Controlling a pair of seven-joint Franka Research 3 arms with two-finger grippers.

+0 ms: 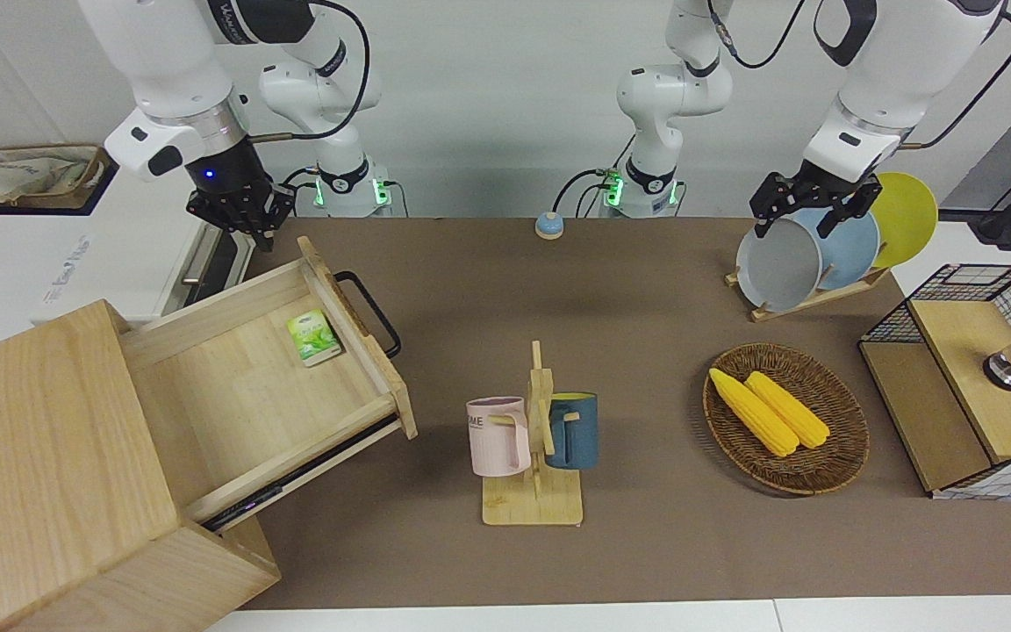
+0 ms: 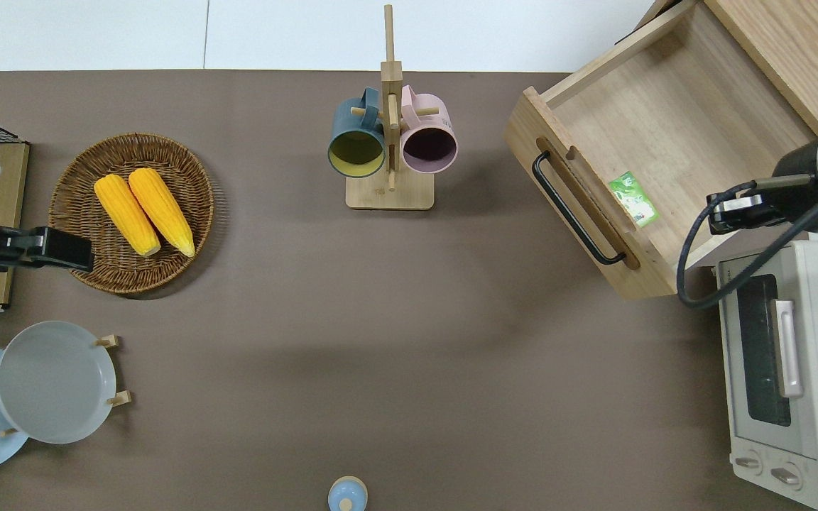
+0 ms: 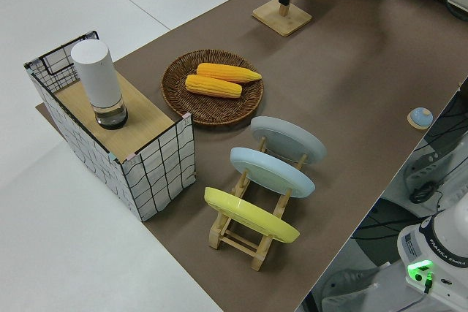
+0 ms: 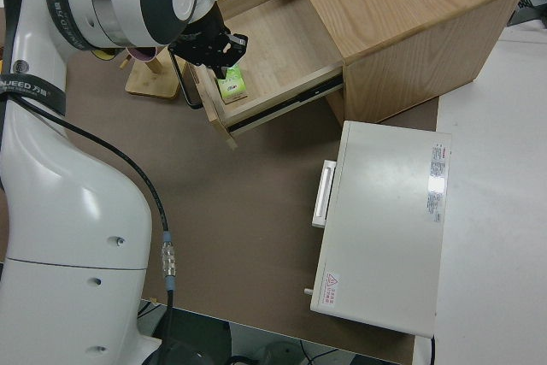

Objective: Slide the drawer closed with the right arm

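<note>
Over open drawer [image 1: 268, 386], your right gripper [image 1: 240, 211] hovers near corner by toaster oven [image 2: 785, 383]; finger state unclear. Drawer fully out of wooden box [image 1: 49, 474], handle [image 1: 369, 312] untouched. Approach step: next, get onto front panel, push inward. Left arm at the plate rack, gripper open.

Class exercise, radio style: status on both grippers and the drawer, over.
Right gripper up over the drawer's near corner, not touching. Drawer fully out, green packet inside. Black handle unobstructed. Left arm at the plate rack, gripper open.

Glossy white arms [image 1: 163, 61], black cables, black tools
</note>
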